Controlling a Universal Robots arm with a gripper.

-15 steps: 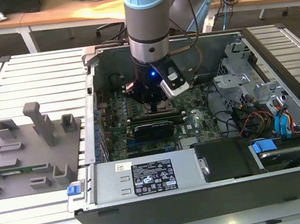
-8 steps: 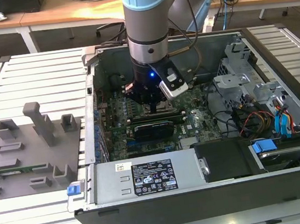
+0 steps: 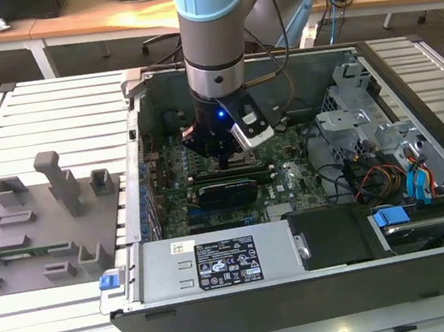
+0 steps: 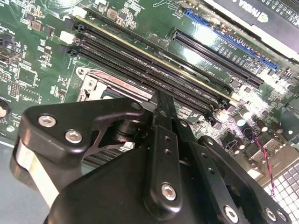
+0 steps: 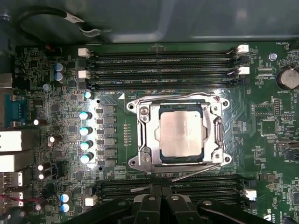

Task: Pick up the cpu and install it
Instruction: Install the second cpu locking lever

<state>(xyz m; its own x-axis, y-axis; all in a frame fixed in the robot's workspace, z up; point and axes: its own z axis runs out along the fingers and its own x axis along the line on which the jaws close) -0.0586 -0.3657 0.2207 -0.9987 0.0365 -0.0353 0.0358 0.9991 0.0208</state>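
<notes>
The cpu (image 5: 181,132), a flat square chip with a silvery top, lies inside the metal-framed socket (image 5: 140,135) on the green motherboard in the first wrist view. My gripper (image 5: 161,198) sits just off the socket's edge, over the memory slots beside it, with its black fingers (image 5: 150,205) pressed together and nothing between them. In the second wrist view the gripper (image 4: 162,100) reaches down over a corner of the socket (image 4: 96,84). In the exterior view the gripper (image 3: 223,162) hangs low inside the open computer case, over the middle of the board.
Long memory slots (image 5: 163,60) flank the socket on two sides. A graphics card (image 3: 225,192) lies close in front of the gripper. The power supply (image 3: 219,266), drive cages and cables (image 3: 386,165) crowd the case. A grey fixture plate (image 3: 42,226) lies outside, on the exterior view's left.
</notes>
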